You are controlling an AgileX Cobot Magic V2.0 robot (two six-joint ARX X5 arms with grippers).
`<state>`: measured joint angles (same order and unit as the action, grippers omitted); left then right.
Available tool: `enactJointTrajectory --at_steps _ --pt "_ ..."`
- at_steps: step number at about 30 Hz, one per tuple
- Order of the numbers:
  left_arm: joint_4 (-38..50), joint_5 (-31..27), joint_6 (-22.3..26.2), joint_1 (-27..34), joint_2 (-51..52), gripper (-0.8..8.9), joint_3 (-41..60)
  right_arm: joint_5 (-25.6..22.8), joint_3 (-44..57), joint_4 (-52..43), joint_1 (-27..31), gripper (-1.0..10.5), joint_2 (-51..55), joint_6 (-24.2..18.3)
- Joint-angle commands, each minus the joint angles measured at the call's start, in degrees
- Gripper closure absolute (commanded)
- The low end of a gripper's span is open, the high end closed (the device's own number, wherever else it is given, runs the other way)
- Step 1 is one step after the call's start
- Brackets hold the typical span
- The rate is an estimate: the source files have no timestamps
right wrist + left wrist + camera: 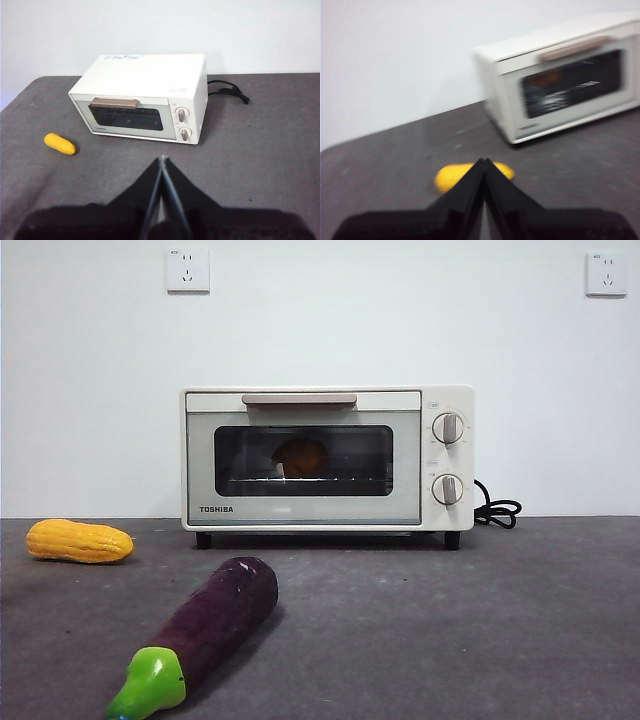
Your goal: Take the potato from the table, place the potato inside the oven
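Boxy cream-white oven (pixel 327 460) in smooth painted metal, dark glossy glass window – faint reflections, dark grey mottled surface (pixel 480 620) matt and slightly rough, purple eggplant (pixel 215 620) with soft plastic sheen, yellow ridged corn cob (pixel 78 540) satiny

The dark grey table (pixel 500 620) (matte, mottled) carries 3 things: oven (pixel 300 510), corn cob (pixel 78 541), eggplant (pixel 215 620).

Behind the counter (pixel 560 620) you are seeing a plain white wall (pixel 90 390) with two white sockets, one (pixel 187 270) at upper left and another (pixel 606 273) at upper right, under even light.
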<state>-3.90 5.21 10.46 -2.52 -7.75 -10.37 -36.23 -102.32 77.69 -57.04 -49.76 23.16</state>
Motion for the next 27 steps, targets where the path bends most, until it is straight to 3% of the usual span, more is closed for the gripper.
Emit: enactJointTrajectory --at_steps 1,9,14,19,27 --pt "2.21 -5.79 -8.37 0.22 3.45 8.18 3.76 -0.28 0.17 1.29 -0.07 9.5 0.04 -0.22" --pt "0.04 -7.72 -9.03 0.26 7.52 8.18 9.94 -0.28 0.17 1.29 -0.07 9.5 0.04 -0.22" --pt "-5.9 -7.63 -8.74 1.36 7.52 8.18 9.97 -0.28 0.17 1.29 -0.07 9.5 0.02 -0.22" --pt "-5.86 -7.58 -8.57 2.71 7.52 8.18 9.97 -0.28 0.17 1.29 -0.07 9.5 0.02 -0.22" --pt "-6.05 -3.28 -8.39 2.6 7.52 8.18 9.97 -0.28 0.17 1.29 -0.07 9.5 0.04 -0.22"
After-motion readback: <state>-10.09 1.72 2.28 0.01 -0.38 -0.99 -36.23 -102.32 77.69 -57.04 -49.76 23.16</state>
